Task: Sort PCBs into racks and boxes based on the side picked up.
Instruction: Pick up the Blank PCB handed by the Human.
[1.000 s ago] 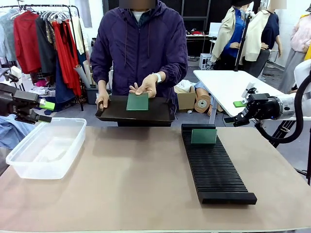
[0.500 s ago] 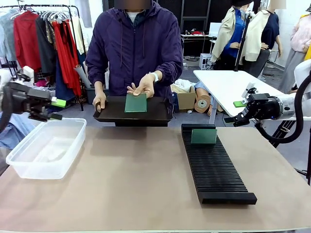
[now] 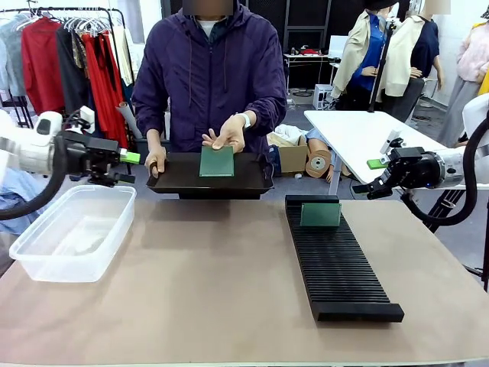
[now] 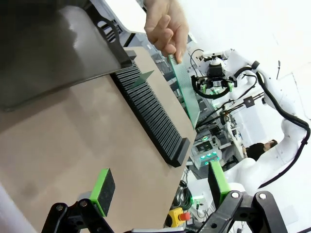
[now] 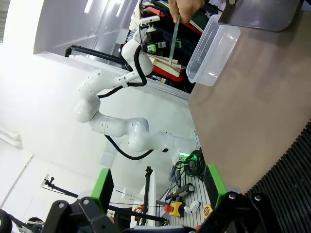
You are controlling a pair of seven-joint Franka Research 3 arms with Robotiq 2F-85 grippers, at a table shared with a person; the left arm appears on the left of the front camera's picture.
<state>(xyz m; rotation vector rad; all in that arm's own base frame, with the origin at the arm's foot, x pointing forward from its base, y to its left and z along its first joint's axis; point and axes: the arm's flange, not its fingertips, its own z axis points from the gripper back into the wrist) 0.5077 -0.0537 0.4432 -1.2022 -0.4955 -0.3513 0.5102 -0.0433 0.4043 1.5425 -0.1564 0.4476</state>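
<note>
A person at the far side holds a green PCB [image 3: 216,161] upright over a dark tray [image 3: 179,177]. That PCB [image 4: 187,87] hangs from the person's fingertips in the left wrist view and is edge-on [image 5: 174,39] in the right wrist view. Another PCB [image 3: 320,215] stands in the far end of the black slotted rack [image 3: 336,260]. The clear box [image 3: 72,229] sits at the left. My left gripper [image 3: 128,168] is open beyond the box's far corner, just left of the tray. My right gripper [image 3: 369,177] hovers open to the right of the rack's far end.
The person's other hand [image 3: 158,159] grips the tray's left end. A white table [image 3: 359,134] and a cardboard box [image 3: 293,159] stand behind on the right. A clothes rail [image 3: 69,61] stands at the back left. Bare brown tabletop [image 3: 214,283] lies between box and rack.
My left arm has swung right, from over the box's left half to beside the tray. The person's PCB and my right arm have barely moved.
</note>
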